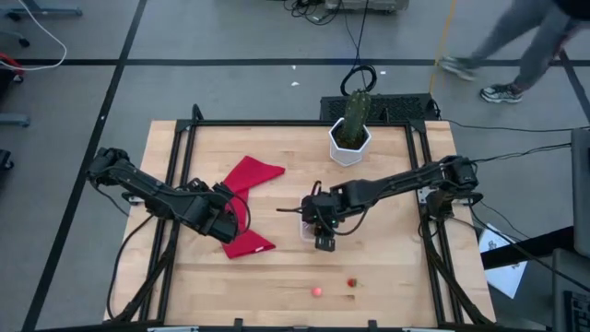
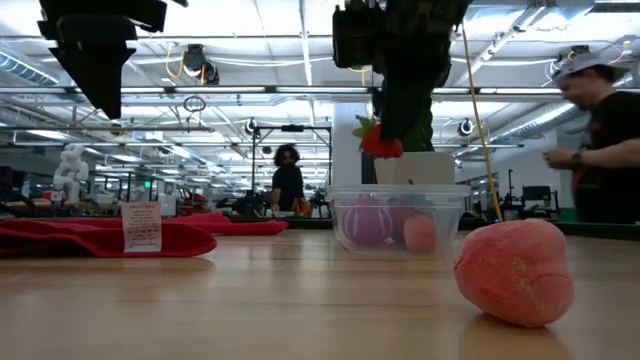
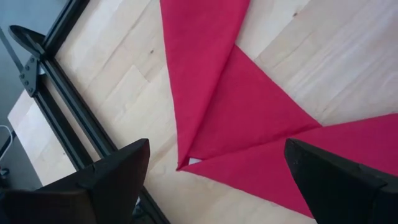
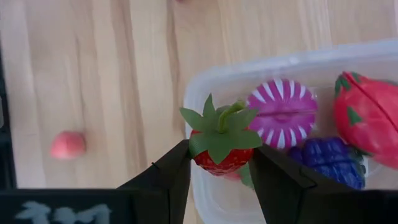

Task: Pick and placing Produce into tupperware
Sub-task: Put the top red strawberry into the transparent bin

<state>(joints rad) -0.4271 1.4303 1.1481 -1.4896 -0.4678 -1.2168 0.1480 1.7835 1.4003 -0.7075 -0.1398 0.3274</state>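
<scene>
The tupperware (image 1: 305, 224) is sited near the middle of the worktop (image 1: 387, 277). Several produce pieces (image 4: 283, 112) are contained in it. A strawberry (image 4: 219, 146) is held directly above it. The cloth (image 1: 247, 207) is laid to its left. The potted plant (image 1: 351, 134) is placed behind it. Two loose pieces (image 1: 317, 291) are left in front of it.

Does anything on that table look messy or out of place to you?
Mostly the crumpled red cloth, lying bunched under the open left gripper. Two small toy pieces, a pink one and a red one, sit loose near the table's front edge, outside the clear plastic container, over which the right gripper holds a toy strawberry.
</scene>
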